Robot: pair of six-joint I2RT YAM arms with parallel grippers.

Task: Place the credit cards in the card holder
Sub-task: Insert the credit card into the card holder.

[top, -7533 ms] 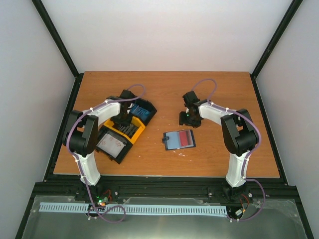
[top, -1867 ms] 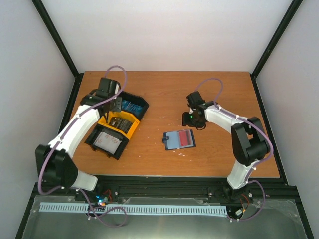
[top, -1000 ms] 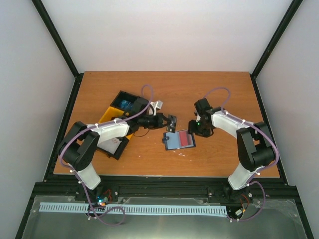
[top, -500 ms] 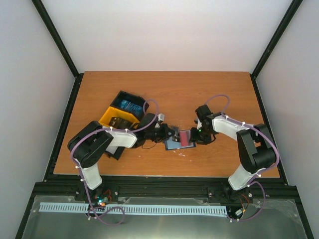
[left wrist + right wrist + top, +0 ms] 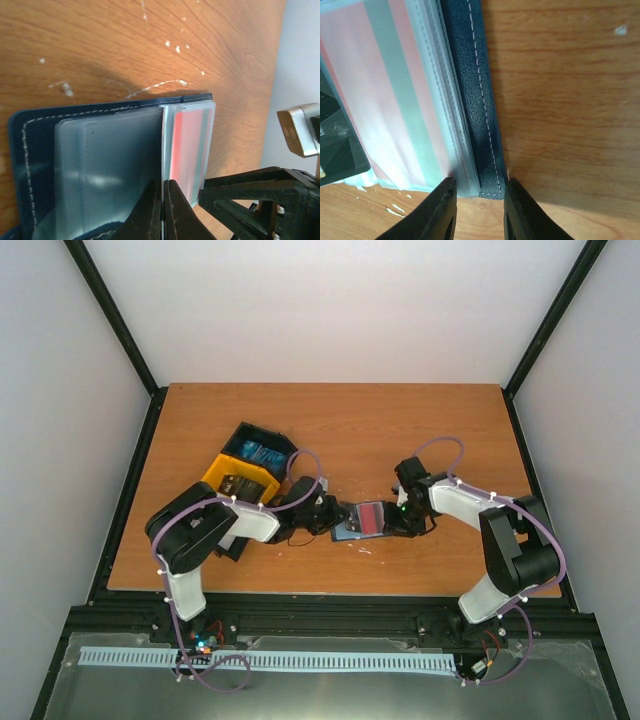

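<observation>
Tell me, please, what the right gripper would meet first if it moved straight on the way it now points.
Probably the card holder: the edge of its navy cover sits between the right gripper's fingers, with the table just beneath. Depth is unclear.

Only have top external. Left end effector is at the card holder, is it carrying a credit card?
Observer: Yes. Left wrist shows the left end effector shut on a credit card, seen edge-on, over the open card holder.
Operator: Aimed where?
Observer: Its edge lines up with the fold, between the blue-grey pocket and the clear sleeves.
Operator: Right side?
Observer: Right end effector is open, one fingertip each side of the holder's stitched edge.
</observation>
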